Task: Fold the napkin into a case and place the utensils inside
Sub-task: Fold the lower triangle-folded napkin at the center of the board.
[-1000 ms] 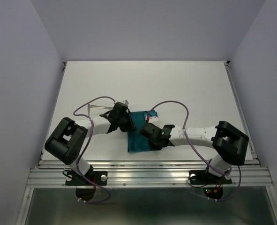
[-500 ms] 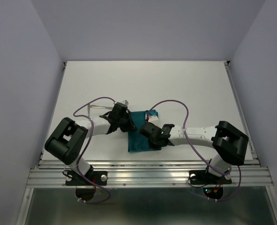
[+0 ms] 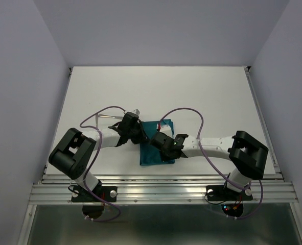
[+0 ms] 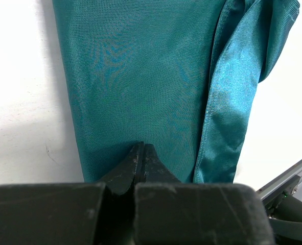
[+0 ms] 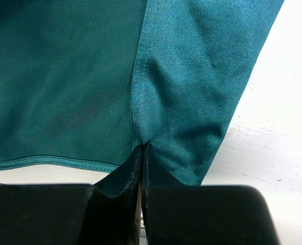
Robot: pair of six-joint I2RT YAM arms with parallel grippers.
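Left tool [image 4: 142, 149] sits closed, right tool [image 5: 142, 149] pinches napkin [image 4: 140, 76] on white table [image 3: 191, 92] between pale walls [image 3: 18, 76].

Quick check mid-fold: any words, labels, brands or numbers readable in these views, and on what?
None readable.
The napkin is plain teal, with no print or tag text.
The left claw and right claw are bare black, unmarked.
In the top view nothing is large enough to read.

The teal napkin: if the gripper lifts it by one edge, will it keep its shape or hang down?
The napkin is probably floppy: it puckers where the right gripper pinches it. Its sheen suggests it may slide easily. The loose fold in the left wrist view hints it could unfold.
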